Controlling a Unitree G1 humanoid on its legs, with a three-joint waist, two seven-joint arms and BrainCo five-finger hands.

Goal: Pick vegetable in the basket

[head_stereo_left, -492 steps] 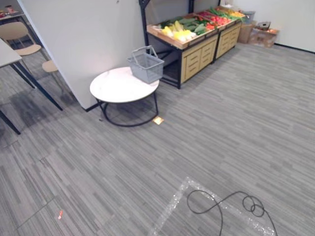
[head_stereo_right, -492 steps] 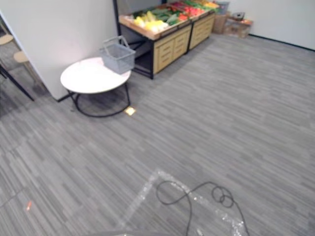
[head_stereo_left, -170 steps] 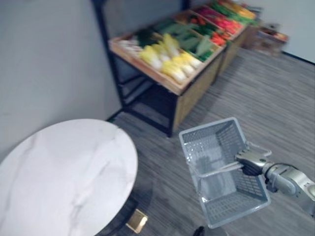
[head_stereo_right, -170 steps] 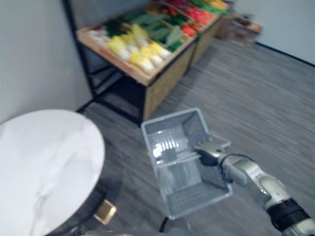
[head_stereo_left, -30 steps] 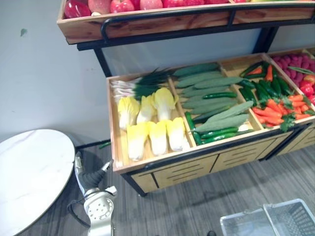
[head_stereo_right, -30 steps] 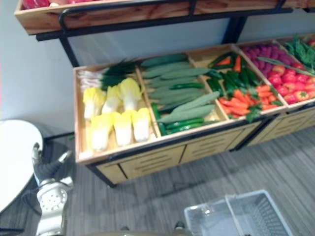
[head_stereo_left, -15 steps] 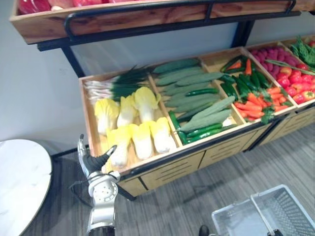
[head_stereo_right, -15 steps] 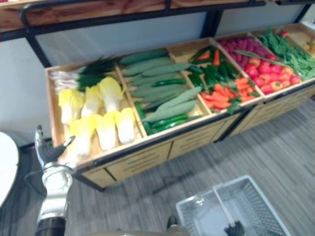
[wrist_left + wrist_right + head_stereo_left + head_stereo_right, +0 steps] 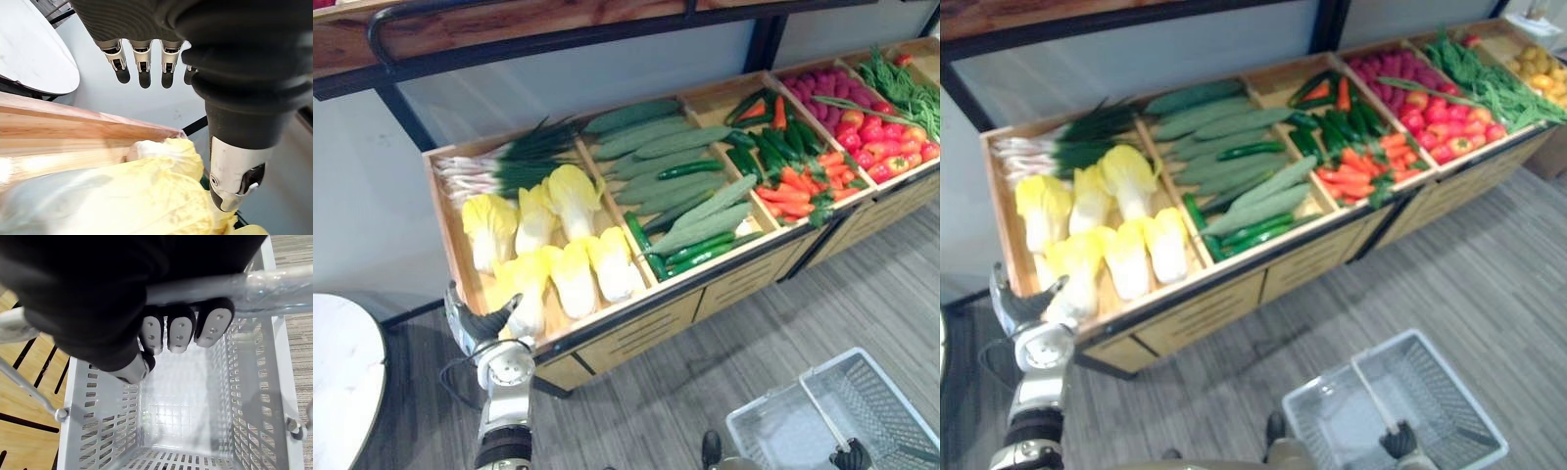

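Cabbages (image 9: 573, 274), pale yellow, are laid in two rows in the left box of a long wooden stand (image 9: 631, 338). Green onions (image 9: 524, 162) are laid behind them in the same box. Cucumbers (image 9: 680, 186) are piled in the next box. Carrots (image 9: 798, 186) and green peppers (image 9: 769, 152) are in the box after that.

The left hand (image 9: 475, 323) is held up at the front left corner of the stand, just beside the nearest cabbage (image 9: 146, 205). Its fingers (image 9: 142, 68) are held straight and a little apart, with the thumb out to one side, and nothing is held in them. The wooden front edge (image 9: 63, 132) of the box is seen right next to that cabbage. Some air is seen between the fingers and the cabbage.

A round white surface (image 9: 342, 382) is seen to the left of this hand. It is set apart from the stand, with a strip of grey floor (image 9: 705, 392) in between.

The basket (image 9: 1440, 387), made of pale plastic with holes in its walls, is held low on the right, in front of the stand and well apart from the cabbages. Its handle (image 9: 264, 289) is gripped by the right hand (image 9: 1396, 439), with the fingers curled tight round it. Open floor is seen between the drawers of the stand and the rim of the basket.
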